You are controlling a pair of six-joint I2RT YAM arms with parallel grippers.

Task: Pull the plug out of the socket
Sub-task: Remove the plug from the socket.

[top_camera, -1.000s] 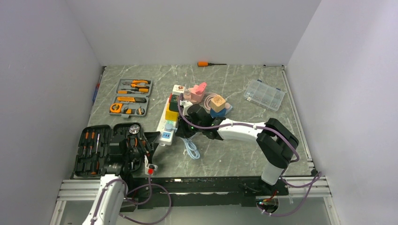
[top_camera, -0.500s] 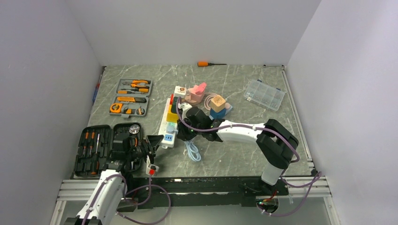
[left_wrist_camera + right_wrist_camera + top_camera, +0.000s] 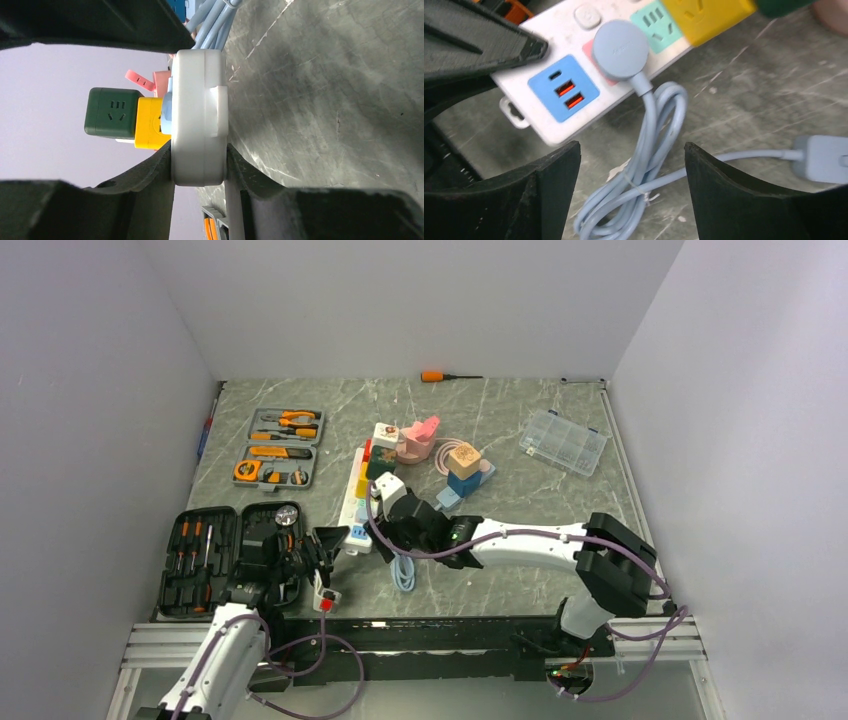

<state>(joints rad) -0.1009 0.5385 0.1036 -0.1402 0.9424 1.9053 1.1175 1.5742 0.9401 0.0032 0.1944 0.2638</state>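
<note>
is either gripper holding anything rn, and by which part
The left gripper clamps the white power strip at its near end. The right gripper is open over the blue cable, holding nothing.

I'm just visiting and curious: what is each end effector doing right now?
Left end effector: closed on the end of the socket.
Right end effector: open, holding nothing.
</note>
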